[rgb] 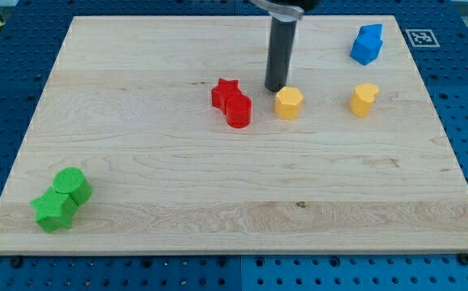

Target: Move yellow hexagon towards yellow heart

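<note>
Two yellow blocks matter for this task, and both lie on the far right part of the table (137, 202). The yellow hexagon (288, 103) sits near the middle of the far half, and the yellow heart (364, 99) is to its right, apart from it, with bare wood between them. They are almost on one line, so a straight push to the right should be enough, in my judgement.

My tip (276, 89) stands just beside the hexagon, on its far left side, touching it or nearly so; I cannot tell which. This place makes sense, because a rod behind the block on the left can drive it toward the heart. The arm has no fingers, so nothing is grasped or released; the rod only pushes.

Other blocks are out of the path. A red star (225, 91) and a red cylinder (238, 111) touch each other just left of the hexagon. A blue block (367, 44) lies far right, beyond the heart. A green cylinder (73, 185) and a green star (53, 210) sit together at the near left corner.
</note>
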